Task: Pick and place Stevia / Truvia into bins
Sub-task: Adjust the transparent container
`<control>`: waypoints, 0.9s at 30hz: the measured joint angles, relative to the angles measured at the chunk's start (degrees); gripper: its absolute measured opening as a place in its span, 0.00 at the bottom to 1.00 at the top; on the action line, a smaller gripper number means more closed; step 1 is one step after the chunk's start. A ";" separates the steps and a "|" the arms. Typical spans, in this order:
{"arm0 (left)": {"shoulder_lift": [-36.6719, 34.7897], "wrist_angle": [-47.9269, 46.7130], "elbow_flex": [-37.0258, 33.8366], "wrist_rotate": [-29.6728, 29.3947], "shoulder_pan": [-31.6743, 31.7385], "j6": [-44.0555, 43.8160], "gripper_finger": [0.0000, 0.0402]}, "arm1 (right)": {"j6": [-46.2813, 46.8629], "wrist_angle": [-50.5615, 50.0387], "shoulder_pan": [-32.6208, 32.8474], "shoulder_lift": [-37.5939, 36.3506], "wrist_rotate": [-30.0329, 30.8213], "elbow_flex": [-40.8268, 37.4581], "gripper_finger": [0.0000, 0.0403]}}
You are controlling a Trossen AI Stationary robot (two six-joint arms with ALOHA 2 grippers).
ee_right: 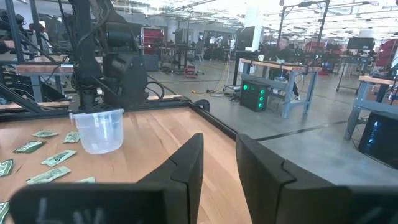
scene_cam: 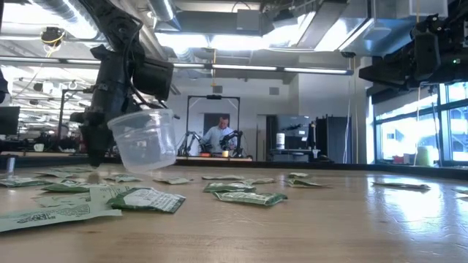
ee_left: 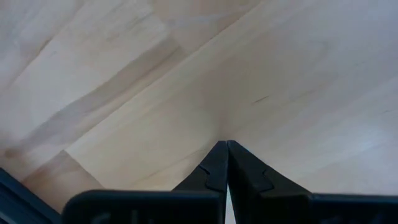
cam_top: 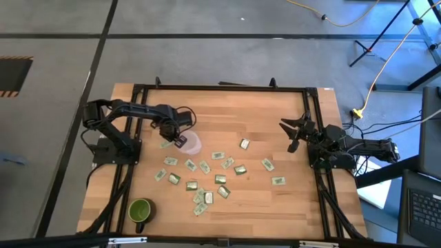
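The left tool (cam_top: pixel 179 140), fingers pressed fully together, holds the thin-walled, light, easily crushed cup (scene_cam: pixel 144 139) by its rim, tilted clear of the tabletop (cam_top: pixel 275 207), while flimsy flat sachets (cam_top: pixel 219 180), best pinched by an edge, lie scattered beside it.

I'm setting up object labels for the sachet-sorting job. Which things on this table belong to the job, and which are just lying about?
Part of the job:
- green and white sachets, scattered over the table
- clear plastic cup, tilted and off the table at the left gripper, whose fingers are shut
- right gripper, waiting open at the table's right edge

Just lying about:
- green mug, near the front left corner
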 joint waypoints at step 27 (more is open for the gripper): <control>-0.78 7.86 0.54 12.64 -0.19 4.92 0.01 | -0.04 0.07 0.00 0.00 0.01 0.00 0.25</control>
